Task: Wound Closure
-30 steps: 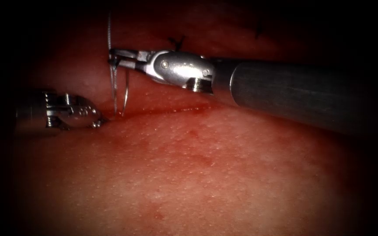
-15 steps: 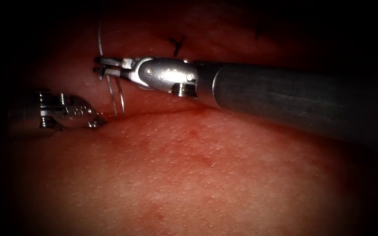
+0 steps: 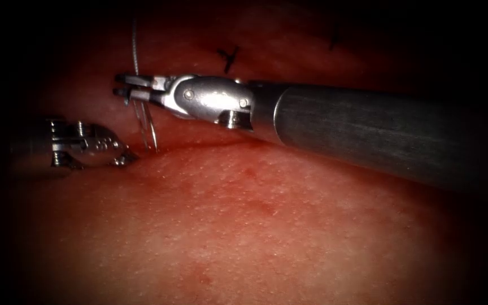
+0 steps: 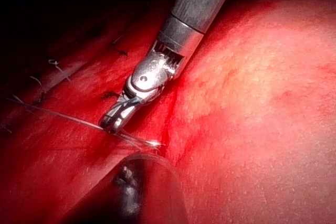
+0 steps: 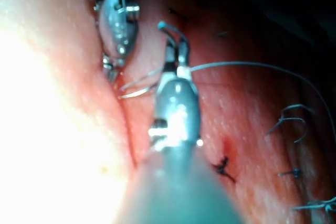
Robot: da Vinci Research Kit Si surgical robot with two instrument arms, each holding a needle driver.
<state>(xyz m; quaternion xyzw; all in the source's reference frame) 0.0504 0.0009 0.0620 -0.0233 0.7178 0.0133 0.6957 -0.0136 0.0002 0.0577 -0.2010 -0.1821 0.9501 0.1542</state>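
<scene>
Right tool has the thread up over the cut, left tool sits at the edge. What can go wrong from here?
1. The right tool grips the thread taut above the cut; more pull may tear the tissue where the strands enter.
2. A bright curved strand, likely the needle, reaches down to the cut. I cannot tell if its tip is buried, so it could snag.
3. The left tool rests beside that entry, its hold unclear; strands could foul it.

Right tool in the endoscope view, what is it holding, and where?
The right arm's silver needle driver has the thread at its jaws, the thin curved steel needle below them, tip at the cut.
</scene>
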